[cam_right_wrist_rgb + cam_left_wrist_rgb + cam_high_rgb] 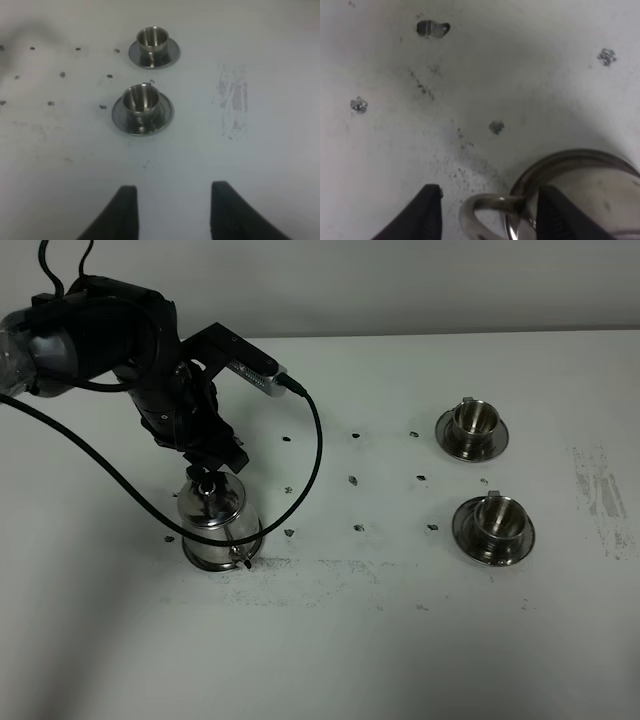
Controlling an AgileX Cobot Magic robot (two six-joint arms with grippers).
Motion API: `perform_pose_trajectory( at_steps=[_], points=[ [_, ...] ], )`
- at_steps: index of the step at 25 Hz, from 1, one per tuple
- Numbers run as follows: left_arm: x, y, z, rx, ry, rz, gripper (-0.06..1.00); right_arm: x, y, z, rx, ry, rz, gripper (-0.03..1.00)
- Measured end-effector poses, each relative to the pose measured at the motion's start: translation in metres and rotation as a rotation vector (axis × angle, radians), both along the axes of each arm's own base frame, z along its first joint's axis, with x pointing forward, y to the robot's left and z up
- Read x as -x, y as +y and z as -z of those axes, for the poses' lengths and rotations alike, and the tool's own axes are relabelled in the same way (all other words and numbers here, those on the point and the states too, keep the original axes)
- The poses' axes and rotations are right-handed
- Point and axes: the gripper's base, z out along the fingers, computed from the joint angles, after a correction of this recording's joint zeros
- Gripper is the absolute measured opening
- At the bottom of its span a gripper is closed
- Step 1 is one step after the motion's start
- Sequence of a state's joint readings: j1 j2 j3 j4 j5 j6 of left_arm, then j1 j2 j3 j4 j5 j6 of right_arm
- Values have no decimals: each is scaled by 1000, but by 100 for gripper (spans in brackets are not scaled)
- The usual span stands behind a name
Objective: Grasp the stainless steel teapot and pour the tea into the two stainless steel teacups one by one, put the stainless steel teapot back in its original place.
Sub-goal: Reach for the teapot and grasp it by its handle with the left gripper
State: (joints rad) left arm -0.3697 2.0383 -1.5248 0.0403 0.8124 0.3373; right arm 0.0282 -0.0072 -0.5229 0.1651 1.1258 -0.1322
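White table (400,660); left jaws apart astride teapot (215,515) handle (492,201); right jaws apart, empty.

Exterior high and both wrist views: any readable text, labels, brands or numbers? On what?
No readable text in any view.
Stainless steel teapot: bare metal, no marking visible.
Far teacup and near teacup: bare metal, no marking visible.
Left arm: black, no legible label.
Dark specks on the table: smudges, not characters.
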Motion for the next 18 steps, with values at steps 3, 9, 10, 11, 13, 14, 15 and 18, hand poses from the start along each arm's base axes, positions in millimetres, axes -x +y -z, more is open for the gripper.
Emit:
perform_pose_trajectory(
  at_steps=[3,9,10,11,13,14,15,18],
  points=[
    [0,6,-3,-20,11,7,43,0,0,0,0,0,0,33],
    [1,18,-3,-61,42,16,43,0,0,0,0,0,0,33],
    [0,20,-3,-67,44,14,43,0,0,0,0,0,0,33],
    [0,21,-2,-73,50,14,43,0,0,0,0,0,0,33],
    [1,25,-3,-87,67,23,43,0,0,0,0,0,0,33],
    [2,27,-3,-93,77,31,43,0,0,0,0,0,0,33],
    [2,29,-4,-98,85,41,43,0,0,0,0,0,0,33],
    [3,34,-13,-102,71,54,43,0,0,0,0,0,0,33]
  ],
)
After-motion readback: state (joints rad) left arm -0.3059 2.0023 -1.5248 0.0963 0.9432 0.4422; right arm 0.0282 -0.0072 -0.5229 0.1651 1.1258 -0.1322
